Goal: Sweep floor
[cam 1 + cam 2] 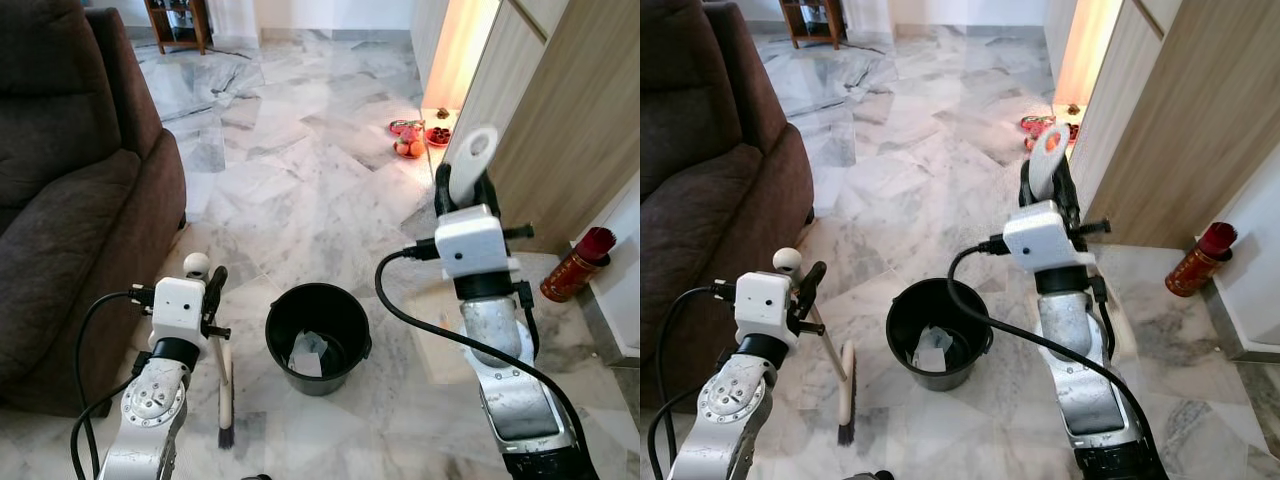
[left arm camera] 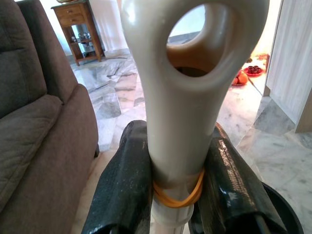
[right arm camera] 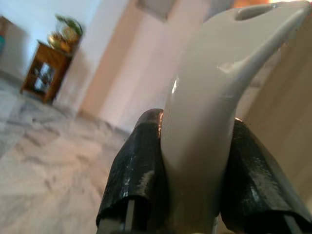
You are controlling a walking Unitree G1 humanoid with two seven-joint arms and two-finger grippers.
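Grippers: two; left gripper (image 2: 178, 187) pinching one cream broom handle (image 2: 183, 97), right gripper (image 3: 195, 170) clamping one white dustpan handle (image 3: 209, 97).
Bucket: one, black, round (image 1: 318, 338), between both.
Floor: glossy veined marble (image 1: 290, 170).

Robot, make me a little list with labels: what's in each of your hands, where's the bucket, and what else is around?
Left gripper: shut on the broom handle, bristles down on the floor
Right gripper: shut on a white handle, held upright
Bucket: black, on the marble floor between the arms, white scrap inside
Sofa: dark brown, on the left
Red bottle: by the wall, right
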